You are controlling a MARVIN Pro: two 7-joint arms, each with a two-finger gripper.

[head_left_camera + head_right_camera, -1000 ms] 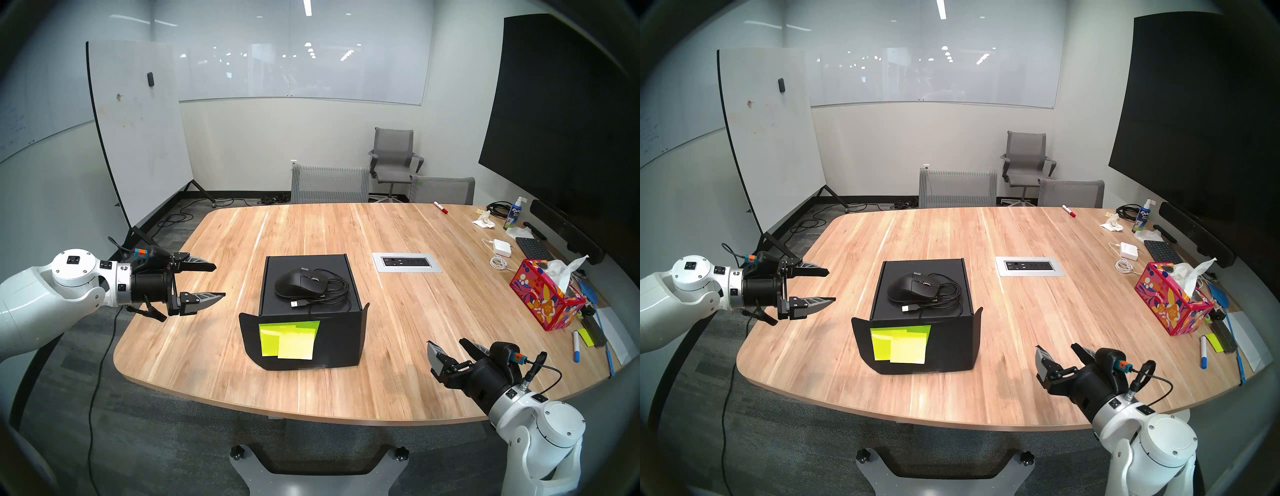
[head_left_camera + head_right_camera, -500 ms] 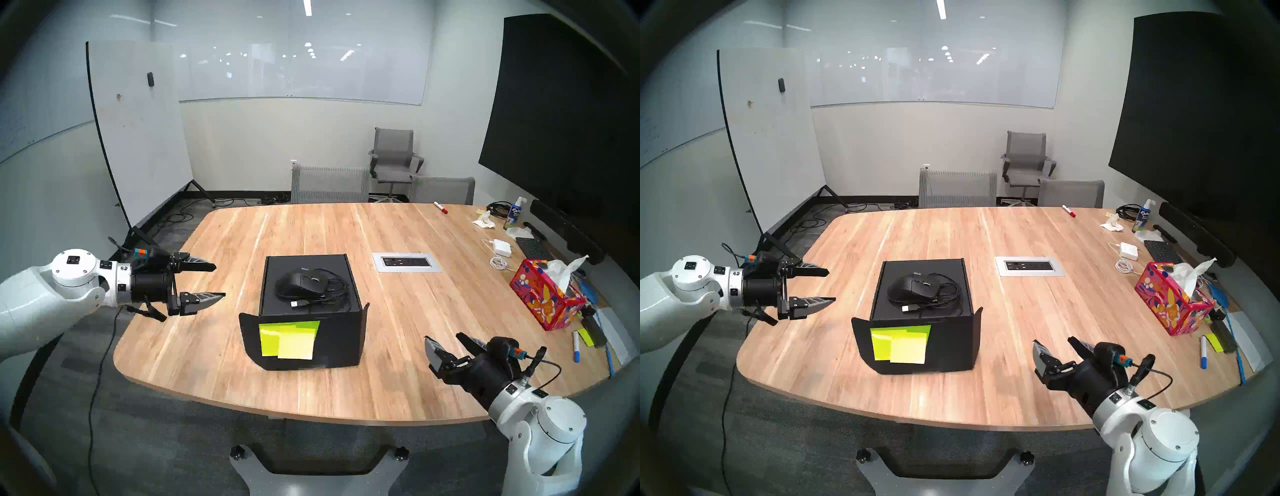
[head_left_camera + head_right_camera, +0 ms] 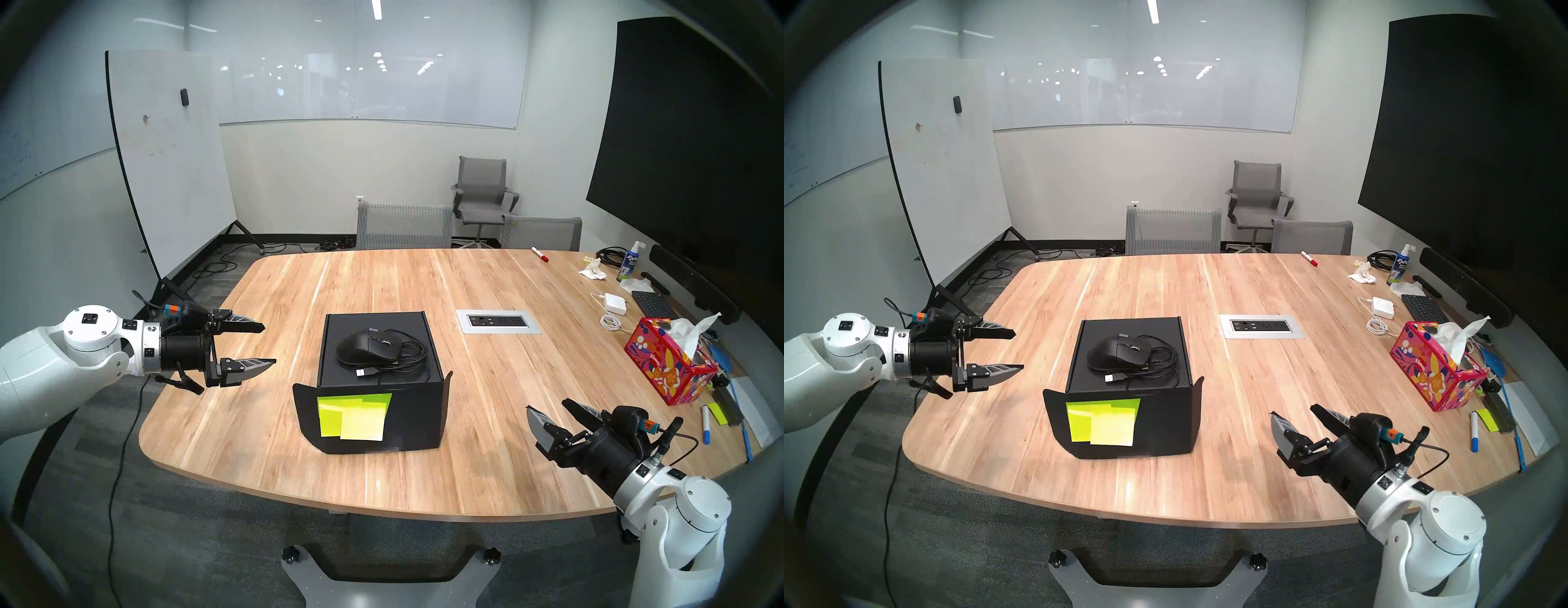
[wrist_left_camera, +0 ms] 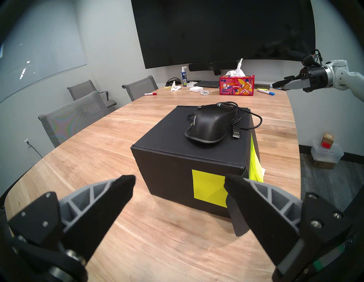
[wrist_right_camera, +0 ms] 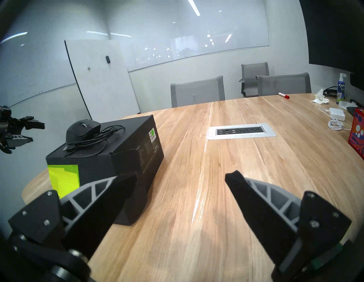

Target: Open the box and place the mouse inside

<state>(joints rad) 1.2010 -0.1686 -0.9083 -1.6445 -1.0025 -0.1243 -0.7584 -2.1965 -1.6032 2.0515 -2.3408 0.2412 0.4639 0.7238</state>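
My left gripper (image 3: 259, 344) hangs with its fingers spread wide and empty, aimed across the table (image 3: 488, 403). Off to the right of those fingertips, well apart, stands the box (image 3: 377, 407), shut, with the mouse (image 3: 368, 347) lying on its lid amid its coiled cable (image 3: 409, 358). The front flap with the sticky notes (image 3: 354, 416) faces me. Further right, my right gripper (image 3: 551, 414) is likewise spread and empty, the box near its left fingertip. The mouse looks light, hard and smooth; I'd pinch its flanks. The cable is limp and may snag. The cardboard flap should bend easily, so I'd take its edge.
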